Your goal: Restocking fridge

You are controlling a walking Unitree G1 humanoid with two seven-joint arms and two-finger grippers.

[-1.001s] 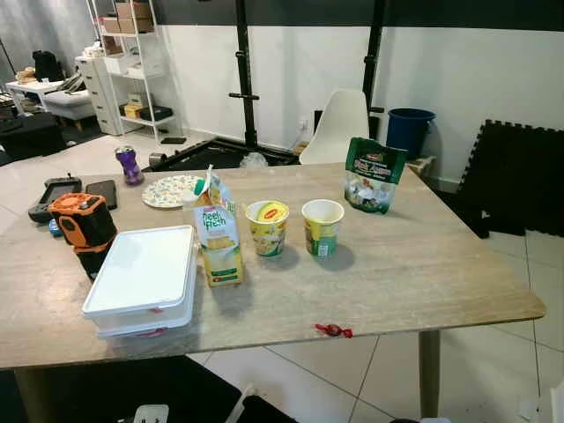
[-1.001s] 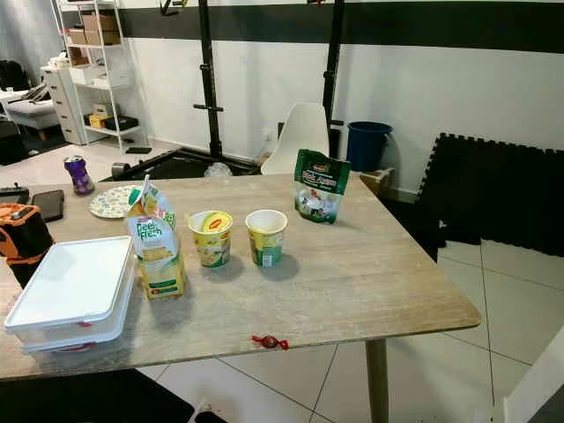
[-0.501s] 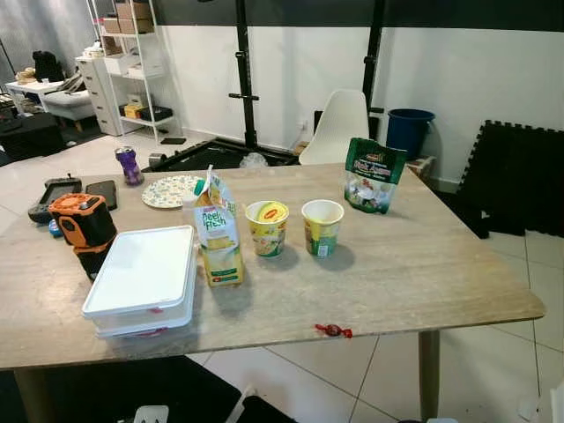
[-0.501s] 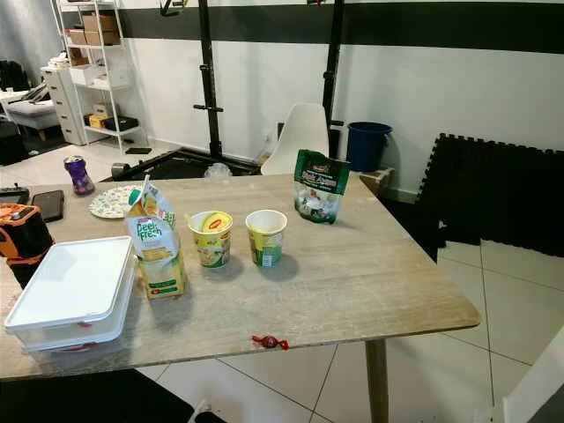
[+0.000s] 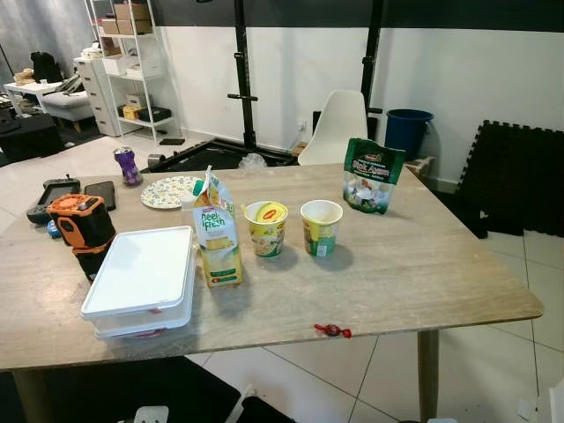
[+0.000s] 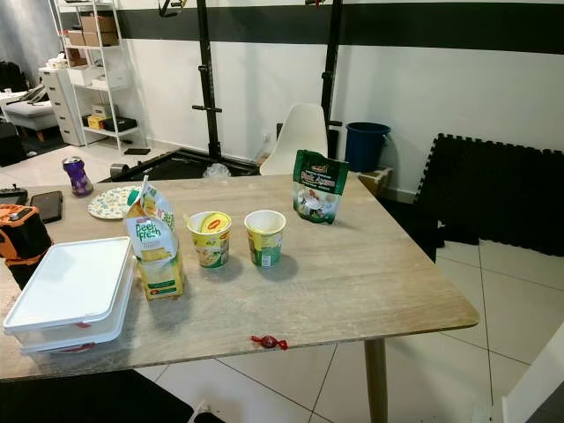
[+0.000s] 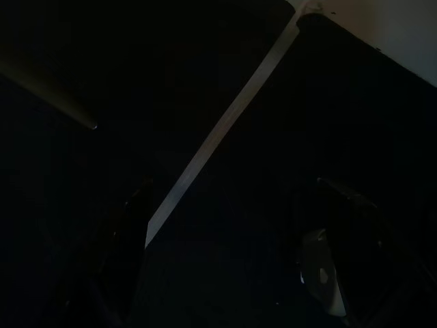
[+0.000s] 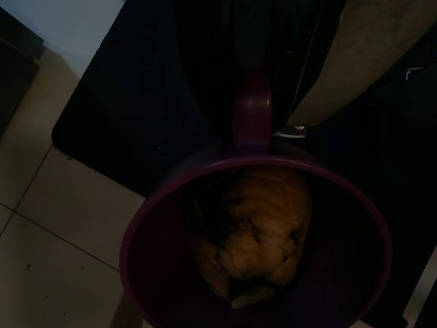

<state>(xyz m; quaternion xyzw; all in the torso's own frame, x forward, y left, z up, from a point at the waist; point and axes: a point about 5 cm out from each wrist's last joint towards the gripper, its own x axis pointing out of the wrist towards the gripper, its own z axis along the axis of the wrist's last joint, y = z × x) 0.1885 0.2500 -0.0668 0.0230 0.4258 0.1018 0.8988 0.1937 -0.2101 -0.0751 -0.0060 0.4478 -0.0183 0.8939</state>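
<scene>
From the head camera I see a wooden table with the stock laid out. A juice carton stands upright near the middle; just beside it stand two noodle cups, a yellow cup and then a green-labelled cup, close to each other but apart. A green snack pouch stands further back, toward the far edge. A white lidded container sits on the robot's left of the carton, nearly touching it. Behind it, an orange and black device; further back a patterned plate and a purple can. A small red wrapped sweet lies near the front edge.

Right wrist camera: a dark purple bowl, handle pointing away, holds a brownish lumpy item. Tiled floor and a dark mat lie beneath it. I cannot tell the right claw's state.

Left wrist camera is very dark: a pale strip crosses it. The left claw's state is likewise unreadable.
</scene>
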